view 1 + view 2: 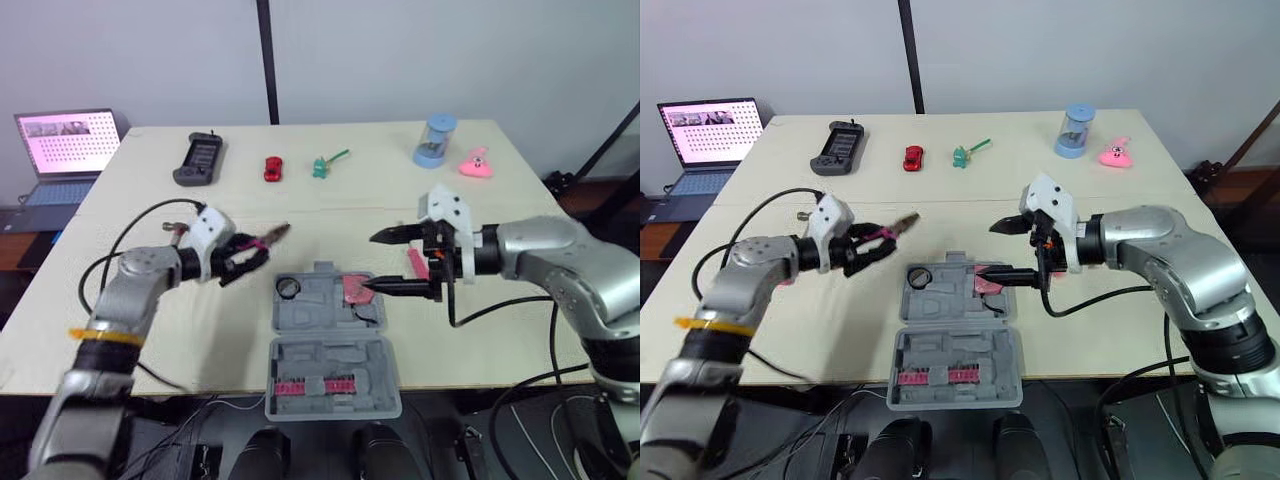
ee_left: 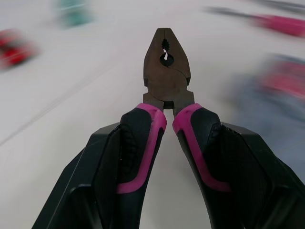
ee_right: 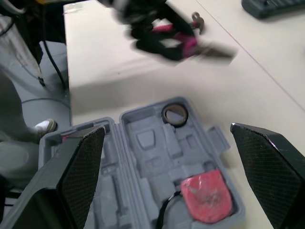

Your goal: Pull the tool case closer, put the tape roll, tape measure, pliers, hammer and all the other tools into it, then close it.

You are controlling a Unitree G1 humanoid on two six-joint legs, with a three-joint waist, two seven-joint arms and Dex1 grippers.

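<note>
My left hand (image 1: 243,258) is clenched on the pink-and-black handles of the pliers (image 2: 167,67), over the bench (image 1: 380,180) at centre left of the frame, with the nose pointing toward the middle. My right hand (image 1: 370,263) is released, its fingers spread wide over the open tool case (image 1: 330,395) at lower centre. Inside it, the tape roll (image 1: 288,288) sits at upper left and the pink tape measure (image 1: 355,290) at upper right.

The tool case (image 1: 330,345) is plain grey, and the row of bits (image 1: 315,385) in it is pink. The pliers (image 2: 167,71) have a dark brown head and black handles striped magenta. The tape measure (image 3: 206,195) is reddish pink, the tape roll (image 3: 175,114) black, the table (image 1: 400,190) pale cream.
</note>
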